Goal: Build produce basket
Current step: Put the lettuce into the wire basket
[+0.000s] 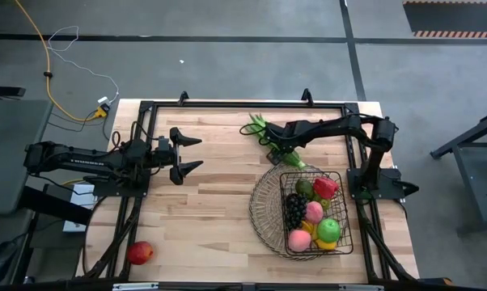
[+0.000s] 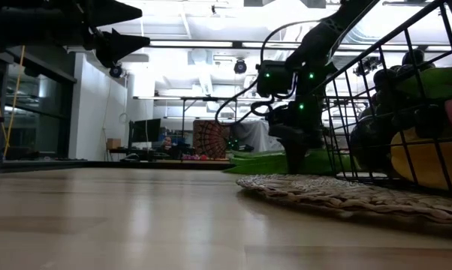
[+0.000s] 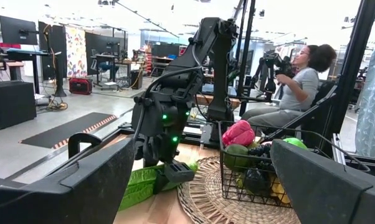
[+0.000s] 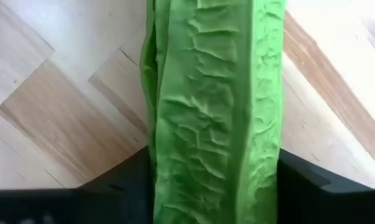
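A long, crinkled green leafy vegetable lies flat on the table at the far middle, just beyond the basket. My right gripper reaches down onto it, one finger on each side. The basket, a wire cage on a round woven mat, stands at the right. It holds produce: dark grapes, a pink peach, a green apple, a red pepper. A red apple rests on the table at the near left corner. My left gripper hovers open at the left, holding nothing. My right gripper pinches the green vegetable across its width, one finger against each long edge. The fingers come steeply from above, pointing down, and lie across its length. The vegetable rests flat on the table, its leafy end stretching on toward the far edge.
Dark frame rails run along the table's far edge and sides. The woven mat's rim lies close beside the right gripper. Bare wood stretches across the table's middle and near left. A seated person is beyond the table.
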Robot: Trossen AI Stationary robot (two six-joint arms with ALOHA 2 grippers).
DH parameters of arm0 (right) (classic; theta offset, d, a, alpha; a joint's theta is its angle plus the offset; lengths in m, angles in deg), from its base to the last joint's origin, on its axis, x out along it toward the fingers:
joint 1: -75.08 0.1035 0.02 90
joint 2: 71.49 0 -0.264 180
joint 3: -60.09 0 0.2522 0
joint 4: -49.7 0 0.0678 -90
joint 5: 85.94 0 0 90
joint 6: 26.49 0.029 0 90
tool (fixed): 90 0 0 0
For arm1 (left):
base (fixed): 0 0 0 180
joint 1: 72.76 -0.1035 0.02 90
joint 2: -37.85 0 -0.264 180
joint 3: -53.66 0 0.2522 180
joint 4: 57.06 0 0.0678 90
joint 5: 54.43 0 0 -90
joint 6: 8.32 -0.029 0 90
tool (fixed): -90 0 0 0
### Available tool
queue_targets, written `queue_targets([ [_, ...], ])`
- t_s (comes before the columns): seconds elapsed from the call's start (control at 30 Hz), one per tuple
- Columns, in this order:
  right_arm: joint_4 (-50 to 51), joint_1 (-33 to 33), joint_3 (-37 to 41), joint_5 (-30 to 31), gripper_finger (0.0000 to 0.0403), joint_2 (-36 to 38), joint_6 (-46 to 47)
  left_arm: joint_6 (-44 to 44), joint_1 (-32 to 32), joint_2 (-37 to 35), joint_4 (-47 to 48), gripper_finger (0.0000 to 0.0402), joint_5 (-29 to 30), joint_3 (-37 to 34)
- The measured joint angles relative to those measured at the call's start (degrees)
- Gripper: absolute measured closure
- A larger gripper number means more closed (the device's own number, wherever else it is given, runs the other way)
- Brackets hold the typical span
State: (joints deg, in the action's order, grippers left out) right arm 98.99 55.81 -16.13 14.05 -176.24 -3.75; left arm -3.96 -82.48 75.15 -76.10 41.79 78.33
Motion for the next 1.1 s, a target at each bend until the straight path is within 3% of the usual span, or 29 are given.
queue_targets([
  [0.2,0.36,-0.04,-0.04,-0.05,0.0255,0.78,-4.57,0.0,0.0,-0.02,0.02,0.0039,0.0,0.0],
  [0.4,-2.15,1.5,0.15,0.71,0.027,4.11,-7.98,-0.37,-0.01,0.0,0.07,0.0039,0.29,0.0],
  [0.7,-39.28,3.86,13.73,-0.83,0.0263,13.27,-9.38,-0.17,0.0,-0.02,-0.01,0.0039,0.74,0.0],
  [0.87,-60.87,4.3,18.73,-5.26,0.0263,14.85,-8.02,1.27,0.0,0.32,-1.91,0.0039,4.11,0.0],
  [0.97,-69.09,5.4,20.05,-6.02,0.0263,14.87,-8.02,1.52,-0.02,1.6,-3.64,0.0039,4.76,0.0],
  [1.1,-72.71,7.29,20.2,-6.02,0.0263,14.88,-8.55,1.49,-0.02,5.0,-5.03,0.0039,4.36,-0.02],
])
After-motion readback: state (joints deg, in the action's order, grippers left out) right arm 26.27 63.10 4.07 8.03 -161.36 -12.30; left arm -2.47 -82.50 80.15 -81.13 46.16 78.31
